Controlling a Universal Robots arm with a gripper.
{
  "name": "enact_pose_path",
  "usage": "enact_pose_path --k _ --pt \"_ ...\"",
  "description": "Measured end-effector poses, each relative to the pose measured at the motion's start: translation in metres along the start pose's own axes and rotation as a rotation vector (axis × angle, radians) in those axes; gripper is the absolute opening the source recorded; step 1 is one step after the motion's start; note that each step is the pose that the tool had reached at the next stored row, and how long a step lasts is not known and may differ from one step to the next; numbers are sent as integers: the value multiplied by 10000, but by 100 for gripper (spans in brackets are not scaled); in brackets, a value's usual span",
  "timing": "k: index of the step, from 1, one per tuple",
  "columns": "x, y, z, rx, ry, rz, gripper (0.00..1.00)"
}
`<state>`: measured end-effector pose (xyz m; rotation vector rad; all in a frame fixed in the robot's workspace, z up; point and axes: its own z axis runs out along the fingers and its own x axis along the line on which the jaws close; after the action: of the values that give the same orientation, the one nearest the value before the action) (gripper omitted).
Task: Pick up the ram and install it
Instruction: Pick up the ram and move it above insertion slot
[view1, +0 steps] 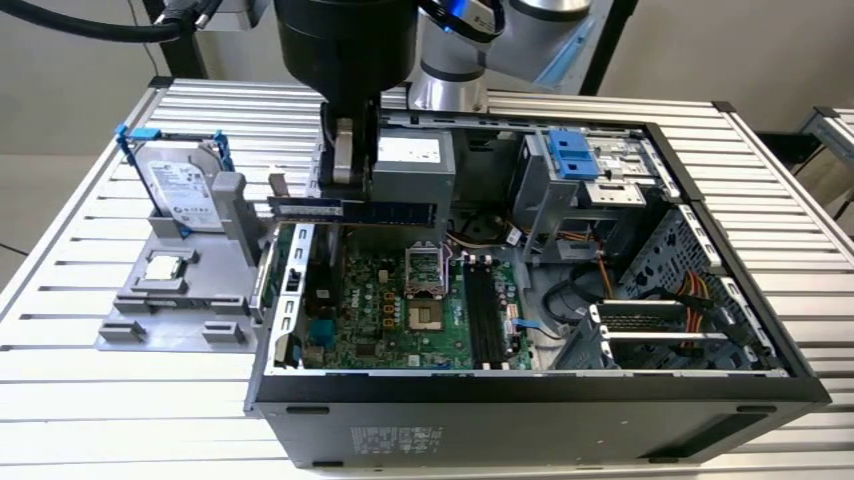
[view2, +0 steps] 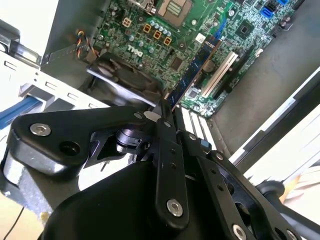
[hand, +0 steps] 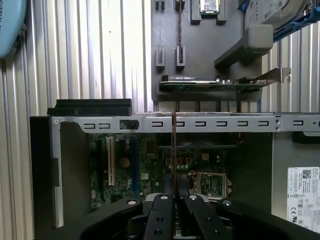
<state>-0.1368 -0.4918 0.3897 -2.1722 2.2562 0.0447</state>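
The gripper (view1: 342, 188) is pinched tight on the ram (view1: 394, 211), holding it flat above the open computer case (view1: 534, 400).

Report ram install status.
Done: the ram is picked up and in the air. In hand: the gripper is shut on it, level, above the case edge at the exterior view's left. Left: it is not seated; the long black motherboard slots look empty.
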Motion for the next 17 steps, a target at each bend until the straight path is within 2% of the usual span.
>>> enact_pose_path --k 17 --pt "-6 -146 -4 -2 4 0 0"
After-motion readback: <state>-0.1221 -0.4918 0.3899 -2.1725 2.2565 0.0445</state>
